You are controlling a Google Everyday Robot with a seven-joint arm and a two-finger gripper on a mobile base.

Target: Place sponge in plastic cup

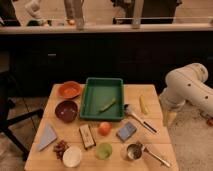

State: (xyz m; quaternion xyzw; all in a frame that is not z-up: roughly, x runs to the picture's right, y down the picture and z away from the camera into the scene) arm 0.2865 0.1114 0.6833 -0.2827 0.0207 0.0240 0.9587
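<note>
The sponge (pixel 126 131), a small flat blue-grey pad, lies on the wooden table (pixel 155 137) near its front right. The plastic cup (pixel 104 150), light green and round, stands upright at the front edge, a little left of and in front of the sponge. They are apart, and the cup looks empty. My white arm (pixel 187 89) hangs off the table's right side, well away from both. The gripper itself shows; it hangs open below the end of the arm.
A green tray (pixel 89 102) sits mid-table. An orange bowl (pixel 69 90) and a dark red bowl (pixel 66 110) are on the left. Along the front are a pale blue cloth (pixel 47 137), white bowl (pixel 72 156), dark block (pixel 87 136), orange fruit (pixel 104 128) and metal cup (pixel 134 151).
</note>
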